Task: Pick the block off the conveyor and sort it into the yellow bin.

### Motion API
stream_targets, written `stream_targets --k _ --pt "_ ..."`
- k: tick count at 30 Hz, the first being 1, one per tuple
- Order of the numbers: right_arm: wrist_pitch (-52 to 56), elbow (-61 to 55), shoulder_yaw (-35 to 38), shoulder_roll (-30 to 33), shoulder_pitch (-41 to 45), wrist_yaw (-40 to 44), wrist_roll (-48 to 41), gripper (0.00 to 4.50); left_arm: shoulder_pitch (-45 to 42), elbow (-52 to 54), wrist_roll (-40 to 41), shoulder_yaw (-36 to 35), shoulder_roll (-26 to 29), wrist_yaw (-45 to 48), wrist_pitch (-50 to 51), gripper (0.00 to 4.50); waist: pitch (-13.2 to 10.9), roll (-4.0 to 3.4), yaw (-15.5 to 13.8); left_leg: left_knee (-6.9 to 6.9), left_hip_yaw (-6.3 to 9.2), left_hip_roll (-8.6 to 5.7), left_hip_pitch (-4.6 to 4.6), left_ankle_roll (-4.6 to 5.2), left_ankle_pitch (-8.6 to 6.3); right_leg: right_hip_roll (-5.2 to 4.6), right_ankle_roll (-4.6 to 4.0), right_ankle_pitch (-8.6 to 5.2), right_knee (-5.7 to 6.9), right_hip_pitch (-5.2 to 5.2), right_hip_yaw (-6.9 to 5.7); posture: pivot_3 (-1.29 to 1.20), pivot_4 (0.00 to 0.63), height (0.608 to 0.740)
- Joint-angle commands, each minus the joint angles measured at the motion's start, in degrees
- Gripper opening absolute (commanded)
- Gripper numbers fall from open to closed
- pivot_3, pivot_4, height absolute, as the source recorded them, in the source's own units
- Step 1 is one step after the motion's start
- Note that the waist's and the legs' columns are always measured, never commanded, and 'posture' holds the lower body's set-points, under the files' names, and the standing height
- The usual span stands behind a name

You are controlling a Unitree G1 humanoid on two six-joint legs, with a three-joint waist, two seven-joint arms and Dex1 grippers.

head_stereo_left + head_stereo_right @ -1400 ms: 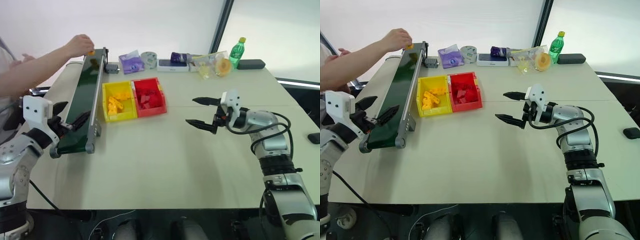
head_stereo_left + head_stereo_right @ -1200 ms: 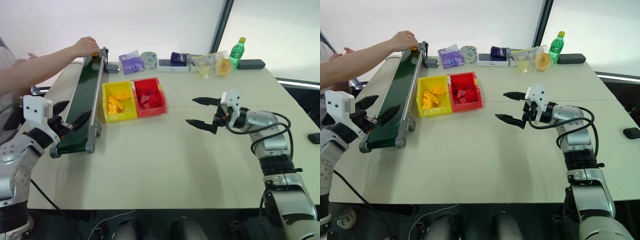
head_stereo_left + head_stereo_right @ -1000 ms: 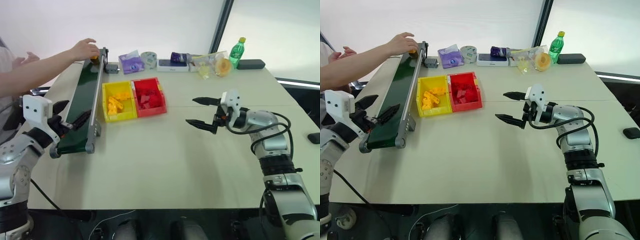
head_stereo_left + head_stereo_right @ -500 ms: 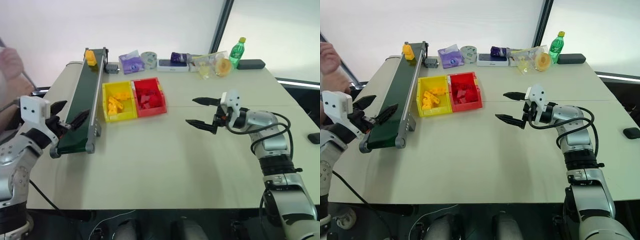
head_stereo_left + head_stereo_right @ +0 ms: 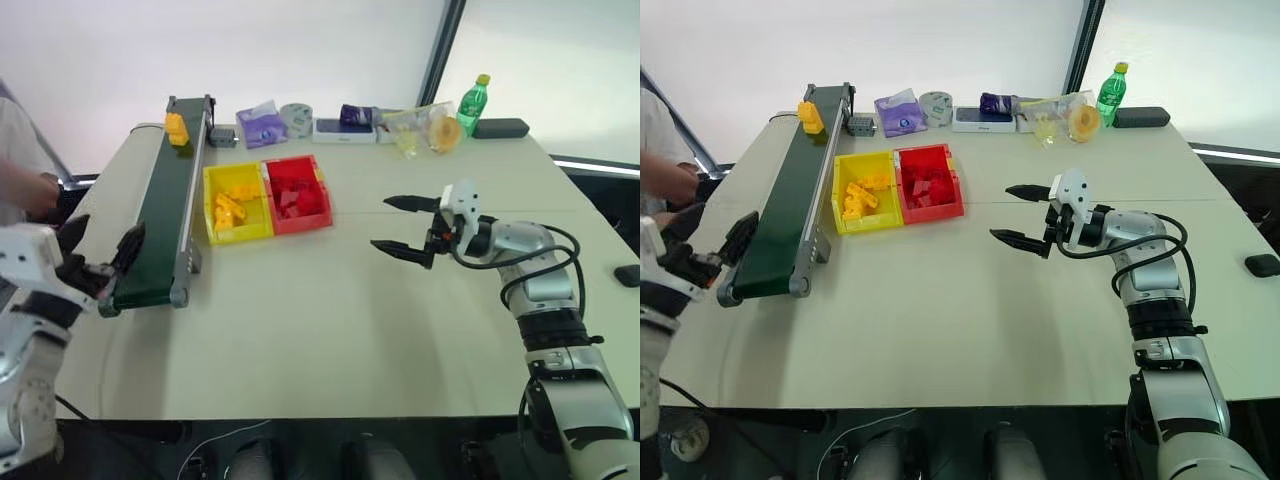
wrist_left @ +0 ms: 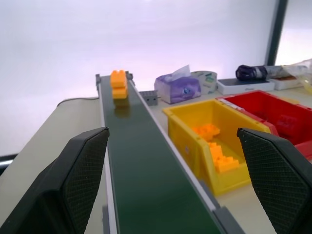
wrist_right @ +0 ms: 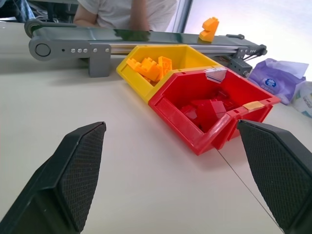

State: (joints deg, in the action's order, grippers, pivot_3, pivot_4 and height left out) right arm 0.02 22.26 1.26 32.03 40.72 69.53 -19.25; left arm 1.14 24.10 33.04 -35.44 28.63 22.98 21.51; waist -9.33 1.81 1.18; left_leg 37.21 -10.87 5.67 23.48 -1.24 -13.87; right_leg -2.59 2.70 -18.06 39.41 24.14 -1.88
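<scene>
Clutter sits along the far edge of the tabletop (image 5: 330, 330): a purple tissue pack (image 5: 262, 126), a round grey tape roll (image 5: 297, 116), a flat white box (image 5: 345, 130) with a dark purple thing (image 5: 357, 114) on top, some clear bags (image 5: 425, 125), a green bottle (image 5: 474, 104) and a long black case (image 5: 502, 128). A small grey box (image 5: 223, 136) lies by the far end of the conveyor (image 5: 165, 200).

One block (image 5: 177, 128) stands on the far end of the conveyor, on the dark green belt. Nothing else is on the belt.

Just beside the conveyor sits the yellow bin (image 5: 238, 203), with a few orange bricks in it. The red bin (image 5: 298, 194) touches it on the other side and holds red bricks.

The left end effector (image 5: 98, 257) is at the near end of the conveyor, well apart from the block. Its fingers are spread wide and hold nothing.

The right end effector (image 5: 400, 226) hangs over the bare tabletop, near the red bin. Its fingers are spread wide too, with nothing between them.

A person's arm (image 5: 665, 182) is at the left edge, away from the belt.
</scene>
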Motion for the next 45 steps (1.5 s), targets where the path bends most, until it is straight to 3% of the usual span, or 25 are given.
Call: stream_targets --k 1,8,29,36,45 --pt "-1.37 0.32 0.62 -0.48 1.93 0.38 -0.42 4.5 3.72 4.82 -2.11 -1.14 -2.08 -2.74 -2.69 4.43 0.01 0.02 -0.06 0.01 0.0 0.0 0.0 0.0 0.0 0.0 0.0 0.0 0.0 -0.01 0.0 0.0 0.15 0.74" --pt "-1.77 1.36 0.32 -0.98 2.67 1.12 -0.35 4.5 7.79 5.3 -5.79 0.82 -5.66 -5.97 -5.48 4.43 0.01 0.02 -0.13 0.03 0.03 -0.02 -0.04 0.01 -0.01 0.0 -0.01 0.0 -0.01 -0.08 -0.01 0.0 0.15 0.74" --pt "2.45 -3.73 1.73 -1.54 1.0 1.84 -4.96 4.5 1.54 1.24 -6.45 2.79 -1.71 -6.44 -3.57 4.43 0.01 0.01 -0.05 0.0 0.04 -0.01 -0.04 0.02 -0.01 0.01 -0.01 0.0 -0.02 -0.07 -0.02 0.0 0.15 0.74" --pt "9.08 -8.89 1.9 -1.78 -0.22 2.18 -9.29 4.5 -2.35 -0.58 -7.09 5.11 -0.15 -6.83 -0.97 4.43 0.01 0.01 -0.2 0.01 0.04 -0.02 -0.04 0.02 -0.01 0.0 -0.01 0.0 -0.02 -0.08 -0.02 0.0 0.15 0.74" --pt "12.83 -13.23 1.4 -2.31 -1.46 0.7 -10.91 4.5 -13.63 -12.33 -10.1 8.87 5.48 -6.03 1.93 4.43 0.01 0.01 -0.23 0.0 0.03 -0.02 -0.04 0.03 -0.02 0.01 -0.01 0.0 -0.03 -0.07 -0.03 0.0 0.15 0.74"
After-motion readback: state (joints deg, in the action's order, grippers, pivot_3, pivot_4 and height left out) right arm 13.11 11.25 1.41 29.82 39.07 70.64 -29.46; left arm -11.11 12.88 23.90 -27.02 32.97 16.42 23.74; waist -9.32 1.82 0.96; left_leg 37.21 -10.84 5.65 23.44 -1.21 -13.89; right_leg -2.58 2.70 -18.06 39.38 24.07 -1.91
